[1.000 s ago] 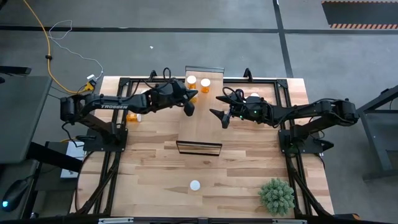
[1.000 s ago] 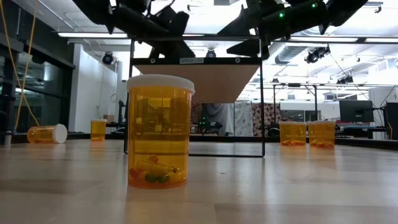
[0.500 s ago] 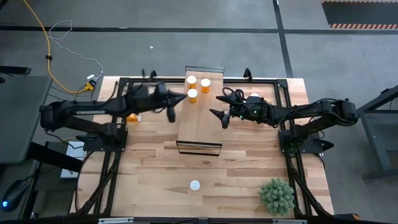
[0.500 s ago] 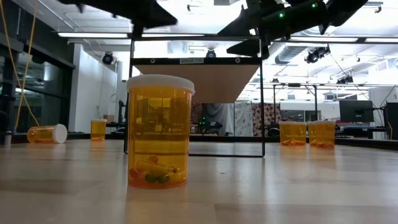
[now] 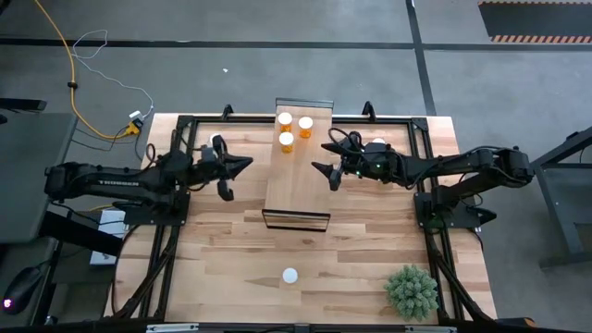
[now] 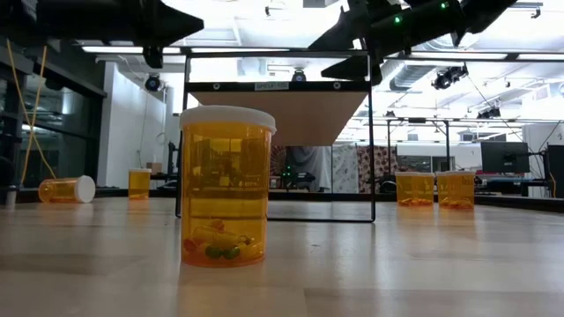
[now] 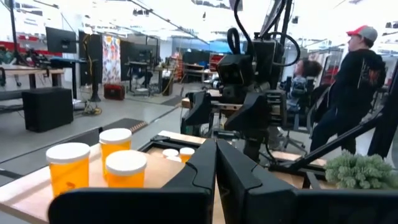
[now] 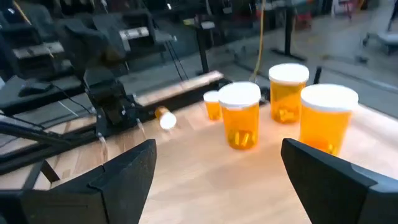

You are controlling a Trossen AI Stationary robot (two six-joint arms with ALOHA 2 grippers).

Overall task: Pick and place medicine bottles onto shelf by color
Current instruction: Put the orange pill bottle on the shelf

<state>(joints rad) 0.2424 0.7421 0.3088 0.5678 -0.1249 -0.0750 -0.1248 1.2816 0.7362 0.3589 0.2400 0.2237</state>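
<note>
Flanking shelf (both arms outstretched)

three medicine bottles crowd the shelf far end; its near half lies bare.

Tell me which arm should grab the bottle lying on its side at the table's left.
Left. The left gripper, fingers shut, hangs on the left side of the table near the tipped bottle. The right gripper is open beside the shelf, which stands between it and that bottle.
</note>
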